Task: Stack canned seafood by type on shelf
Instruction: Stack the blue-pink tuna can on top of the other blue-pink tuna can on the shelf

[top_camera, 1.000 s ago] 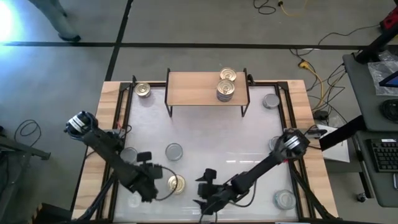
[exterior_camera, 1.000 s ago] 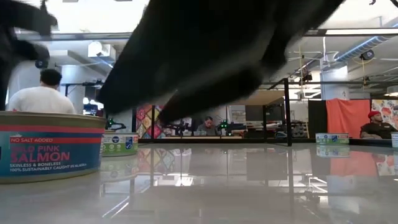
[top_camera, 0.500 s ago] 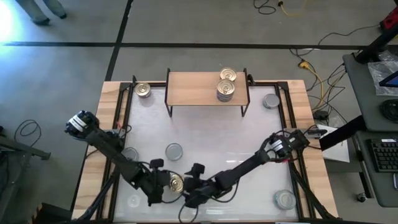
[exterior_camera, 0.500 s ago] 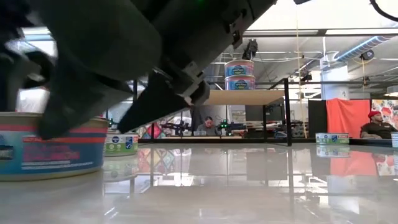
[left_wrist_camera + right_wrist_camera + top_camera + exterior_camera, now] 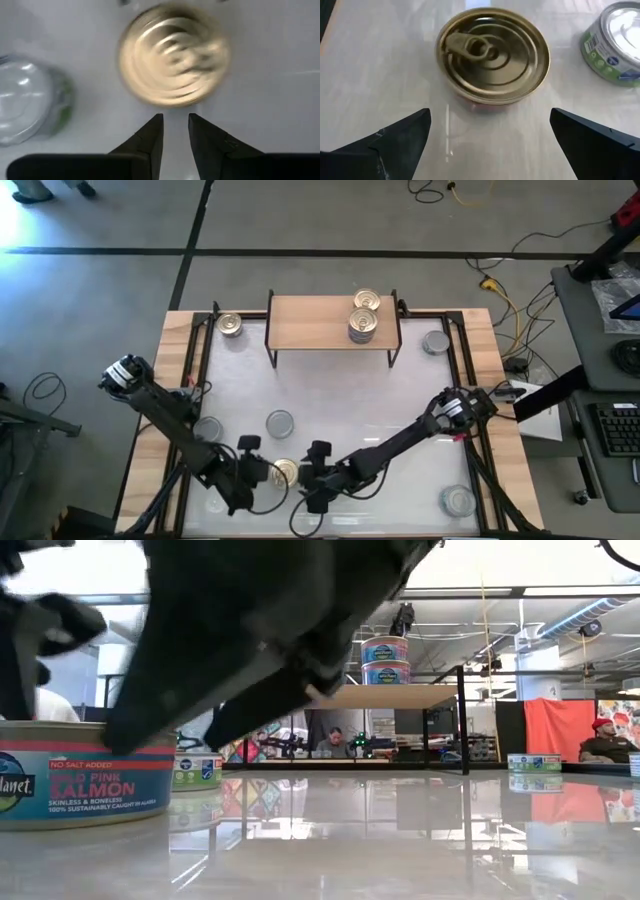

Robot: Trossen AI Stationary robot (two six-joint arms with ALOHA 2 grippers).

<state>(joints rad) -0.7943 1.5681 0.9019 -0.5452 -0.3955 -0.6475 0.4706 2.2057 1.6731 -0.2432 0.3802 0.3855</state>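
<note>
A gold pull-ring tin stands on the white table near its front edge. It is the salmon tin of the low view. My left gripper is just left of it, fingers almost together with nothing between them. The tin is just past their tips. My right gripper faces the tin from the right, wide open, fingers apart from it. The shelf at the back holds a stack of two tins and a gold tin.
Loose tins lie around the table: silver ones near the left arm, one at the back right, one at the front right, and a gold one at the back left. A green-labelled tin is close by.
Both grippers have closed in on the gold tin, the left moving right and the right moving left. The tin has turned slightly in the low view.
</note>
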